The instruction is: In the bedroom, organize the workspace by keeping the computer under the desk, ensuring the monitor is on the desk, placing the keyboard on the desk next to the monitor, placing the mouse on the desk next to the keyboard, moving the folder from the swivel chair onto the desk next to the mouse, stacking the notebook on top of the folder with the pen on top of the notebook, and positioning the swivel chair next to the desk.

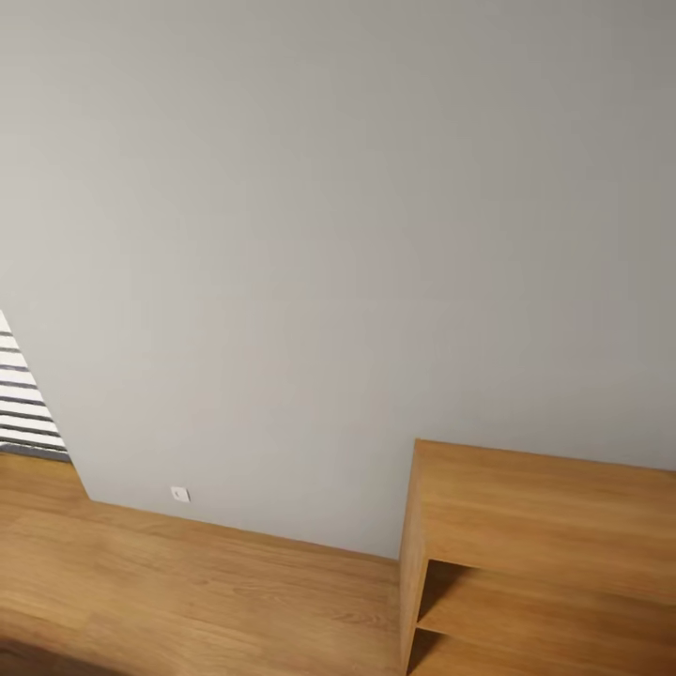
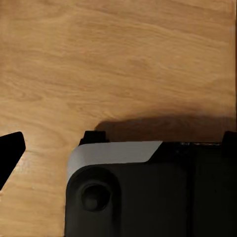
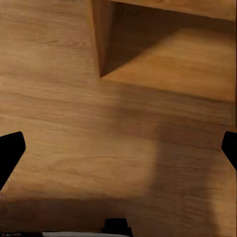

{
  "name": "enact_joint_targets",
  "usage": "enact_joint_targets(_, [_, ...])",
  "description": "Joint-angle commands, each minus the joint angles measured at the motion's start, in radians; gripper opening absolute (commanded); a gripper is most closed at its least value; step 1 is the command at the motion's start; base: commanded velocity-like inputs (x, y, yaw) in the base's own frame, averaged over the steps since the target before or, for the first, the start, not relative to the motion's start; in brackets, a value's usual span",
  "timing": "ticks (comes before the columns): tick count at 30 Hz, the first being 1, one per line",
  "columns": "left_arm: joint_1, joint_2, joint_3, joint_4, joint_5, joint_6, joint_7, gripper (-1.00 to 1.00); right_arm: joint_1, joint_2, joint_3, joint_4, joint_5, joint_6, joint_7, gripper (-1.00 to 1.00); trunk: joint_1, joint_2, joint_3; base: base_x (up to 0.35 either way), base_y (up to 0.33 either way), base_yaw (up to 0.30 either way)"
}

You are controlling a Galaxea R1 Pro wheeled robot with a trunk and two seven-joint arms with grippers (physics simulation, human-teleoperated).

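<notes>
We face a bare grey wall [image 1: 310, 235] over wood floor [image 1: 188, 591], a light-wood shelf unit [image 1: 545, 545] at right. Both our grippers' fingers [image 3: 11, 153] stand spread apart, released, over the floor; nothing from the task is before us.

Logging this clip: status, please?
Left gripper open over wooden floor, nothing held. Right gripper open, nothing held. Head camera faces plain grey wall; low light-wood shelf unit at right.
</notes>
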Motion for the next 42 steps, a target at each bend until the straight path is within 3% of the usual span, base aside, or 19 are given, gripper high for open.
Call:
enact_joint_targets(1, [0.001, 0.001, 0.012, -0.023, 0.01, -0.002, 0.001, 1.0, -0.002, 0.001, -0.001, -0.013, 0.0, -0.003, -0.001, 1.0, -0.004, 0.007, 0.002, 0.0, 0.0, 0.0])
enact_joint_targets(3, [0.001, 0.005, 0.08, -0.098, 0.069, -0.005, 0.001, 1.0, -0.014, 0.003, -0.003, -0.055, -0.001, -0.005, -0.002, 1.0, -0.012, 0.021, 0.008, 0.0, 0.0, 0.0])
enact_joint_targets(5, [0.001, 0.007, 0.115, -0.125, 0.109, -0.012, 0.0, 1.0, -0.033, 0.001, -0.004, -0.068, -0.002, -0.007, -0.002, 1.0, -0.019, 0.035, 0.015, 0.0, 0.0, 0.0])
enact_joint_targets(7, [0.001, 0.02, 0.132, -0.06, 0.125, -0.137, -0.001, 1.0, -0.044, -0.001, -0.007, -0.054, -0.001, -0.02, -0.002, 1.0, -0.027, 0.049, 0.021, 0.0, 0.0, 0.0])
enact_joint_targets(8, [0.001, 0.032, 0.133, -0.008, 0.126, -0.243, -0.001, 1.0, -0.045, 0.0, -0.008, -0.033, -0.001, -0.046, -0.002, 1.0, -0.031, 0.056, 0.024, 0.0, 0.0, 0.0])
enact_joint_targets(9, [0.001, 0.045, 0.133, 0.044, 0.126, -0.392, -0.002, 1.0, -0.046, 0.003, -0.006, 0.009, -0.001, -0.115, -0.002, 1.0, -0.031, 0.056, 0.024, 0.0, 0.0, 0.0])
enact_joint_targets(12, [0.001, 0.055, 0.133, 0.074, 0.127, -0.541, -0.003, 1.0, -0.046, 0.004, -0.004, 0.063, 0.001, -0.217, -0.006, 1.0, -0.031, 0.056, 0.024, 0.0, 0.0, 0.049])
enact_joint_targets(15, [0.001, 0.057, 0.133, 0.083, 0.125, -0.572, -0.005, 1.0, -0.046, 0.005, -0.005, 0.076, 0.002, -0.289, -0.01, 1.0, -0.031, 0.056, 0.024, 0.0, 0.0, 0.224])
enact_joint_targets(20, [0.001, 0.057, 0.133, 0.085, 0.125, -0.576, -0.006, 1.0, -0.046, 0.007, -0.004, 0.09, 0.002, -0.341, -0.011, 1.0, -0.031, 0.056, 0.024, 0.0, 0.0, 0.261])
enact_joint_targets(37, [0.001, 0.052, 0.127, 0.099, 0.112, -0.581, -0.008, 1.0, -0.046, 0.007, 0.004, 0.138, 0.003, -0.353, -0.011, 1.0, -0.031, 0.056, 0.023, -0.171, -0.113, 0.272])
enact_joint_targets(42, [0.001, 0.052, 0.127, 0.112, 0.112, -0.669, -0.009, 1.0, -0.046, 0.007, 0.004, 0.144, 0.003, -0.352, -0.011, 1.0, -0.031, 0.056, 0.021, -0.158, -0.129, 0.276])
